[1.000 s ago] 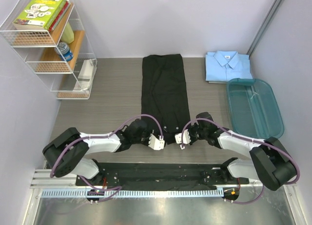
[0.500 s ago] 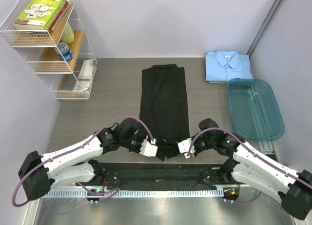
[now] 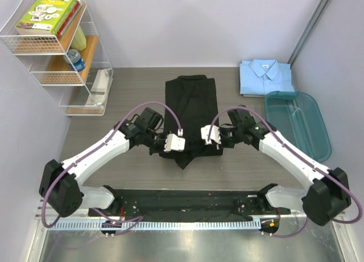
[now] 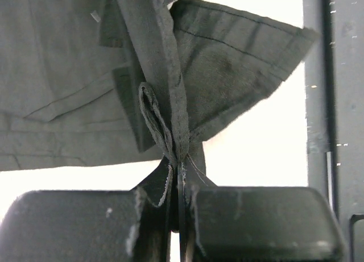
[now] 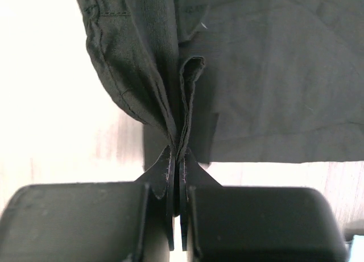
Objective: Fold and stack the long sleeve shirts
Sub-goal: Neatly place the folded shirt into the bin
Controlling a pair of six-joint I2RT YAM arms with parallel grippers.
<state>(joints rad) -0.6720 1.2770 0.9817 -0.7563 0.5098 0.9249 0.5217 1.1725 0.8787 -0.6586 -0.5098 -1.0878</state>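
The black shirt (image 3: 190, 105) lies long and thin in the middle of the worktop (image 3: 131, 97). Its near end is lifted up off the wood. The left tool (image 3: 174, 144) is clenched on one near corner. The right tool (image 3: 210, 136) is clenched on the other. Both wrist views show a bunch of black cloth pinched tight between the fingers. The blue shirt (image 3: 265, 76) sits folded at the far right corner, just behind the green tub (image 3: 297, 125).

The step looks like folding the near end over to the far end.

To do it well, I think both tools should move away from the robot at the same speed. Then the held edge stays straight and does not twist. The cloth between the tools hangs down in a loose point, so pulling the tools a little apart would make the edge flat. They should stay low over the shirt, so the part lying down does not get dragged. The held edge should land right on the far edge, with the sides lined up. Only then should the tools let go.
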